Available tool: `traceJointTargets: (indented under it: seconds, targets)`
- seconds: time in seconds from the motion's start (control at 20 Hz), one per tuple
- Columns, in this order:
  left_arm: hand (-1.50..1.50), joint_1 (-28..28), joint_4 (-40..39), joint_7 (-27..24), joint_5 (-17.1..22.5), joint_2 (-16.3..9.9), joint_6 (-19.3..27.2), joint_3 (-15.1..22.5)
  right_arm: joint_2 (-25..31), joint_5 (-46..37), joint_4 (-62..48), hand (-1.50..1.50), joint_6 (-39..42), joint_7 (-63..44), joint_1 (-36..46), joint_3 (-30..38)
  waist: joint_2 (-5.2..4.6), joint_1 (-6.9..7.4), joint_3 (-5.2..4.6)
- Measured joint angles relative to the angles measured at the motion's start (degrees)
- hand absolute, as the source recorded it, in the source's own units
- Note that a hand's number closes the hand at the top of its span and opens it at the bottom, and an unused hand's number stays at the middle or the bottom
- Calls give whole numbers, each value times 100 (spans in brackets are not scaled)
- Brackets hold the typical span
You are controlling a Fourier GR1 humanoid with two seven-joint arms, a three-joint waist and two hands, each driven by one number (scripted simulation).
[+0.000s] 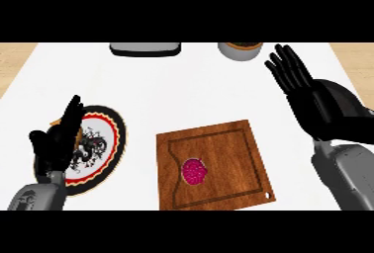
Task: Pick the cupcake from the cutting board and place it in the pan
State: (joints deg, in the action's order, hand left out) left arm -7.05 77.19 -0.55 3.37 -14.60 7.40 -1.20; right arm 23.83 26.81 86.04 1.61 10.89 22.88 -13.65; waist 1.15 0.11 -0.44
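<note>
White surface [182, 94] fills the view, wood floor at its sides. Right hand [296, 79] holds its fingers [281, 62] straight and slightly spread, grasping nothing, to the right of the cutting board [234, 148]. Left hand [55, 143] is likewise open, fingers up, over the pan [110, 143] with its red, white and black pattern. On the board's lower left sits the cupcake [194, 171], a round magenta top. A grey object [145, 48] and a bowl [241, 50] stand at the far edge.

A kitchen: a white worktop [182, 84] carrying a brown wooden cutting board [226, 148], a round patterned plate [110, 129] and a pink-frosted cupcake [194, 171].
</note>
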Motion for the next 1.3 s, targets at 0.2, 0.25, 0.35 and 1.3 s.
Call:
traceJointTargets:
  seconds: [0.2, 0.25, 0.35, 1.3]
  targets:
    - [0, -135, 97, 181, 187, 197, -280, 206, -145, -913, 40, 150, -126, -202, 506, -762, -67, 98, 19]
    - [0, -137, 123, 215, 243, 299, -378, 320, -156, -1184, 34, 150, -116, -315, 688, -1024, -72, 152, 14]
    - [0, -151, 117, 321, 342, 460, -542, 505, 79, -1873, 40, 150, -68, -433, 1101, -1428, -7, 195, -45]
    - [0, 150, 693, 1161, 919, 872, -932, 872, -772, -6436, -761, -150, 808, -3044, 2512, -4572, 17, 19, 0]
